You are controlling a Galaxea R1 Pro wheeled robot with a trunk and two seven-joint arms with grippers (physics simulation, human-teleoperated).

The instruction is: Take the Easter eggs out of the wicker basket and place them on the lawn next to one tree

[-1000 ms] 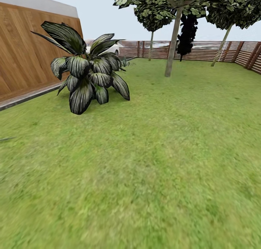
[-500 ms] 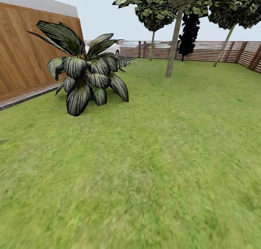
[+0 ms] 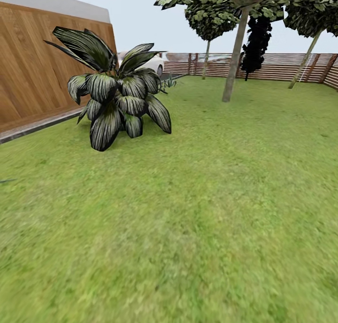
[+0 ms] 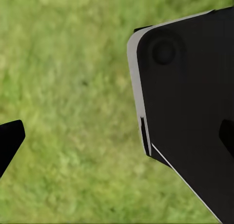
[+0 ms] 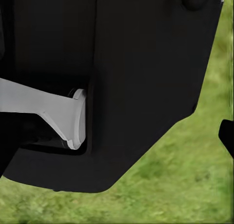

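No eggs and no basket can be seen from here; what the head view gives of the task is the lawn (image 3: 225, 210), wide and bare, and the tree (image 3: 234, 60) with the thick pale trunk standing far across it near the fence (image 3: 277, 67). A thin-trunked tree (image 3: 206, 55) and a dark bushy tree (image 3: 257, 39) stand close by it, and a big striped-leaf plant (image 3: 115, 97) grows by the wooden wall (image 3: 37, 69).

The step in hand looks like travel or search, so doing it well probably means turning the base steadily until the basket comes into view, keeping the arms tucked, and noting the thick trunk as the later drop spot, since all three eggs must end by one tree.

In the left wrist view a dark finger tip (image 4: 9, 143) shows at one edge and another dark tip (image 4: 226, 136) at the far edge, grass under the gap and a black body panel (image 4: 190, 102) beside it. That wide spacing suggests parted fingers with nothing between them. In the right wrist view one dark tip (image 5: 227, 133) shows over grass beside the robot's black body (image 5: 136, 72); its partner is hidden, so I cannot tell how that pair stands or whether it holds anything.
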